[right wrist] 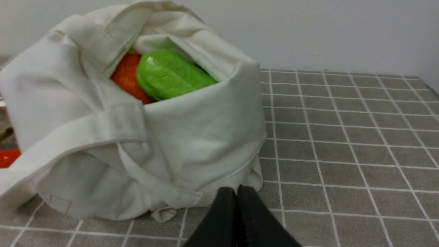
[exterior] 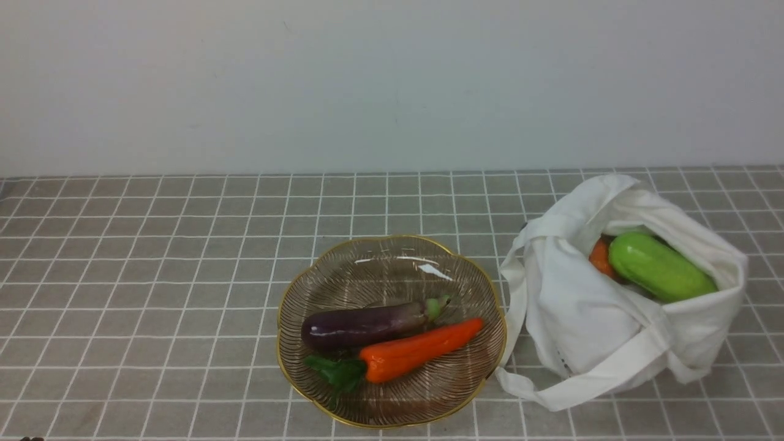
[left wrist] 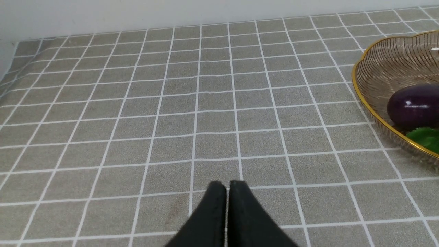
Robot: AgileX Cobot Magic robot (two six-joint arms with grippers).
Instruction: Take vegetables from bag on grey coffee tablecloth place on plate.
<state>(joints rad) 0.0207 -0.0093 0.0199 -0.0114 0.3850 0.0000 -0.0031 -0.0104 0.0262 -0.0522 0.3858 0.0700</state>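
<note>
White bag [right wrist: 137,137] sits just beyond the right tool [right wrist: 236,188] — both tools pressed together, left tool [left wrist: 228,185] too.

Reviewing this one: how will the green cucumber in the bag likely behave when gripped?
The cucumber looks glossy, so probably slippery. Its rounded shape may roll once set down. The bag is soft cloth, so it would likely sag rather than brace it.

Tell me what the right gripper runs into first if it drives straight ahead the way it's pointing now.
Most likely the bag. In the right wrist view the right gripper, shut and empty, points at the bag's lower cloth edge just ahead, over the tablecloth. The gap between them can't be judged exactly.
</note>
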